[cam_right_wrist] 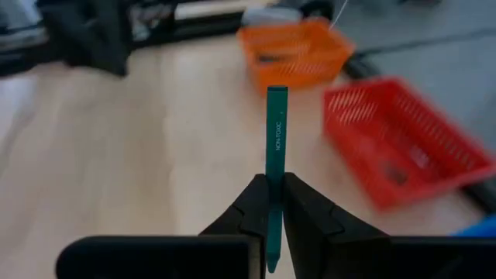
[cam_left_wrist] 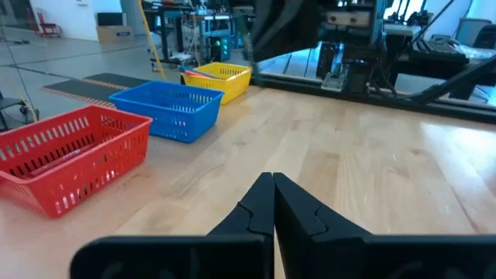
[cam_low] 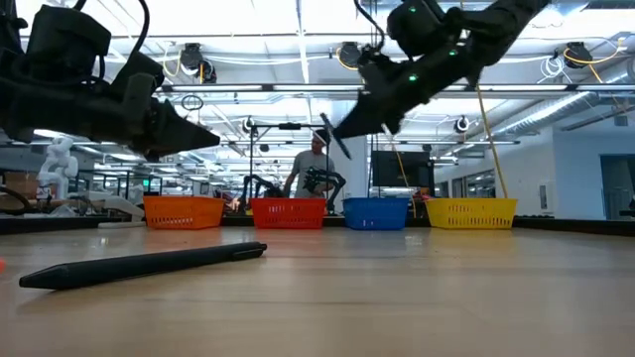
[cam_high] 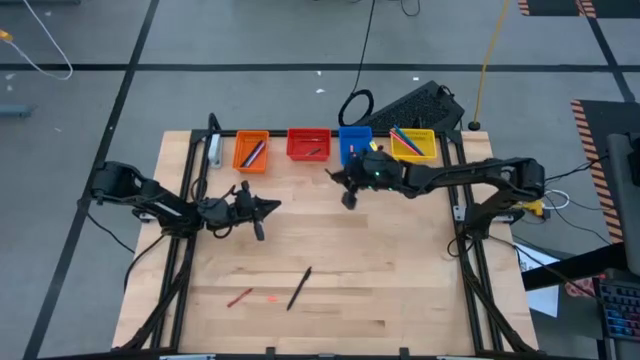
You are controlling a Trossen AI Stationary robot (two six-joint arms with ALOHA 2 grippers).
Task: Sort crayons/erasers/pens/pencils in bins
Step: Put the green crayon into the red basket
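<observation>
High view: four bins (cam_high: 308, 133) line the far edge of the table (cam_high: 400, 290), orange, red, blue, yellow; right gripper (cam_high: 350, 192) hangs just before the blue bin; left gripper (cam_high: 262, 208) waits mid-left; a dark stick (cam_high: 299, 288), a red crayon (cam_high: 239, 297) and an eraser (cam_high: 272, 297) lie near the front edge.

Low view: dark stick (cam_low: 144, 264) lies flat in the foreground; right gripper (cam_low: 342, 129) carries its load above the bins.

Left wrist view: left gripper (cam_left_wrist: 273, 203) fingers pressed together, holding nothing.

Right wrist view: right gripper (cam_right_wrist: 275, 205) clamped on a green crayon (cam_right_wrist: 275, 147); print reads "NON TOXIC".

Step advice: judged best to centre the crayon lengthwise over its bin before release.
</observation>
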